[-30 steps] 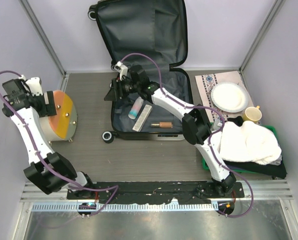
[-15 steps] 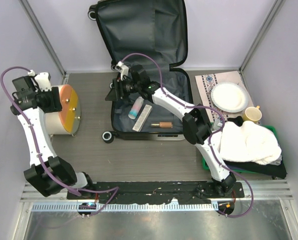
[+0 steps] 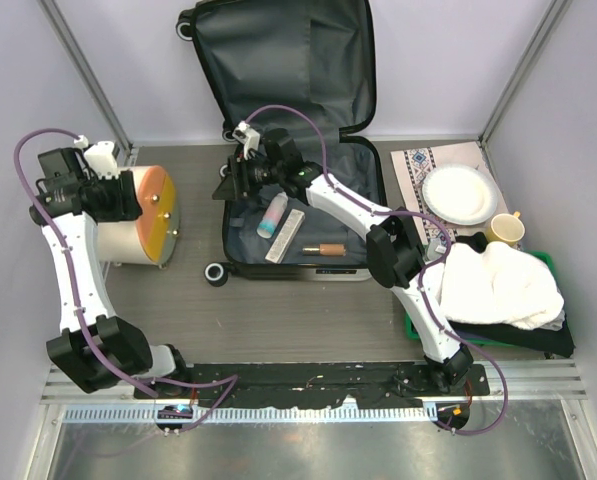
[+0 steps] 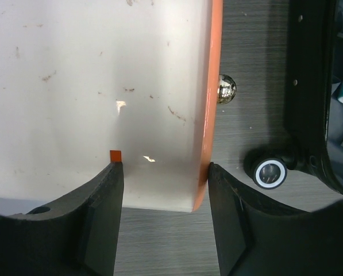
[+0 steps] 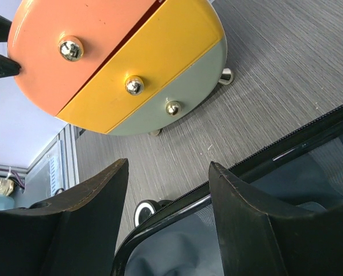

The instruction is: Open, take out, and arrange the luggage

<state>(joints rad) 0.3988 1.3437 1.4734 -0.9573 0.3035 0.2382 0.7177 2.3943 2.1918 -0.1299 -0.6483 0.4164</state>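
Currently the left tool (image 4: pixel 165 168) is pinching the small drawer cabinet by its rim, beside the luggage (image 3: pixel 278 60) lying open at the bench's (image 3: pixel 308 310) back. The right tool (image 5: pixel 168 167) is hovering spread and empty over the luggage's left edge. That shallow pinch is risking a slip.

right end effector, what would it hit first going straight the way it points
The right end effector would likely meet the tabletop just short of the small drawer cabinet, or its face; depth is unclear.
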